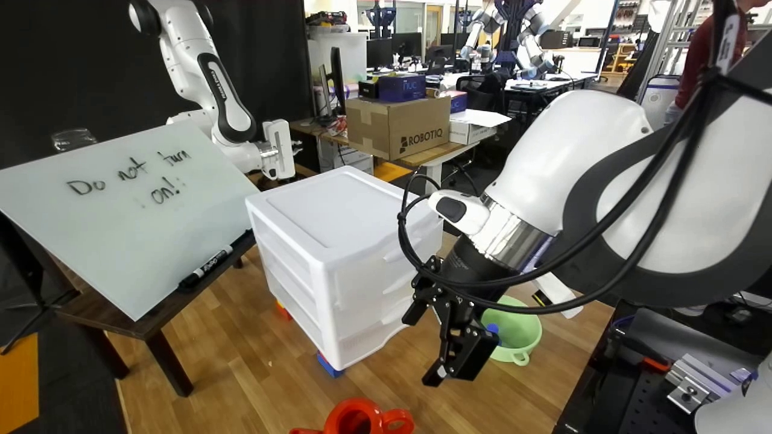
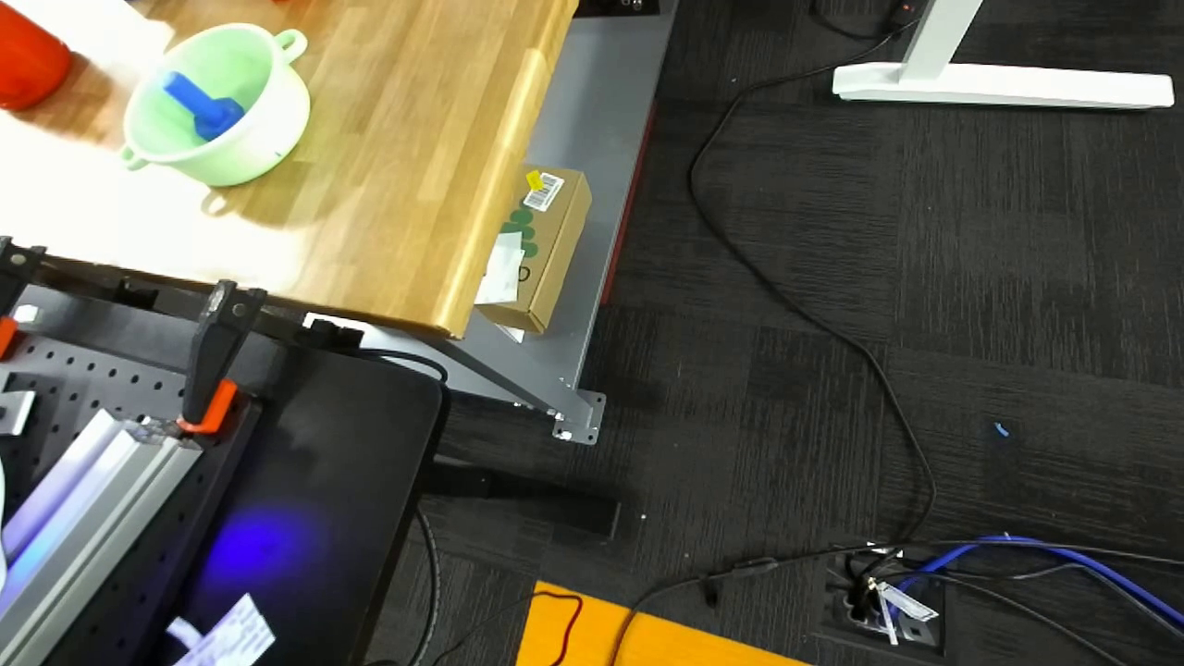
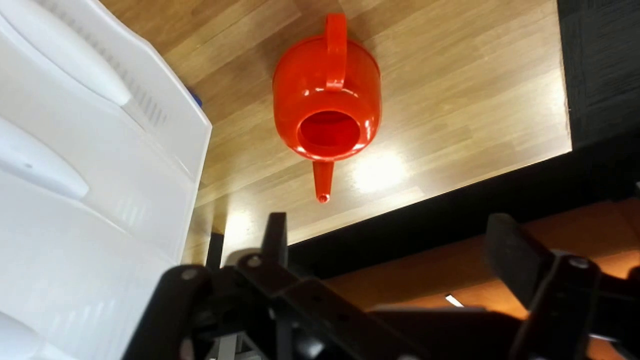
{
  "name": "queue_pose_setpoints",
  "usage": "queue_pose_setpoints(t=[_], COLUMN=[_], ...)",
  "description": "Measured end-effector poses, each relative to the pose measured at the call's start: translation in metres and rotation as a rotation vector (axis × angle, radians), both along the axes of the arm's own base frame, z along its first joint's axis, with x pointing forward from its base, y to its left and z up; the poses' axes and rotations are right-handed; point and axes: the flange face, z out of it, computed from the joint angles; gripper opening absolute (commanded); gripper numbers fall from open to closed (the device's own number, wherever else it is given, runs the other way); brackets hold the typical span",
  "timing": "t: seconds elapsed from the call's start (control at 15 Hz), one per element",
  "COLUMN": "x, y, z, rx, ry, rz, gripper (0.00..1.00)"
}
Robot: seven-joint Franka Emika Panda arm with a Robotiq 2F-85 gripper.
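- The background is a busy workroom, with a cardboard box [image 1: 386, 129] on a desk [image 1: 422, 157] well behind the gripper; a wooden table [image 1: 241, 355] lies below it.
- The gripper [image 3: 387, 220] hangs tilted over this table, its two fingers spread wide apart; I see nothing held between them.
- In the wrist view, the red teapot [image 3: 300, 100] stands on its base out before the fingers, spout toward them and handle away. Being upright, its round mouth faces up.
- Close beside the gripper are the white drawers [image 1: 350, 271]. A blue block [image 1: 329, 364] shows under their corner, perhaps to raise them.
- In an exterior view, the green bowl [image 1: 522, 331] sits behind the gripper; its wall likely keeps the blue piece [image 2: 211, 116] from rolling off.
- Beyond the drawers from the gripper, a whiteboard [image 1: 120, 211] leans on a stand [image 1: 99, 310], with a marker [image 1: 206, 267] along its lower edge.
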Motion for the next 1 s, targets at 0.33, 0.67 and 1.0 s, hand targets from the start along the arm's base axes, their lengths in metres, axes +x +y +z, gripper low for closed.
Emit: queue_pose_setpoints(t=[0.33,0.67,1.0], x=[0.0,0.004,0.014], y=[0.0,-0.003,-0.016], z=[0.002,-0.002,-0.013], rx=[0.004,-0.005,-0.026], ry=[-0.002,0.003,0.034], rz=[0.0,-0.014,-0.051], gripper=[1.0,1.0,1.0])
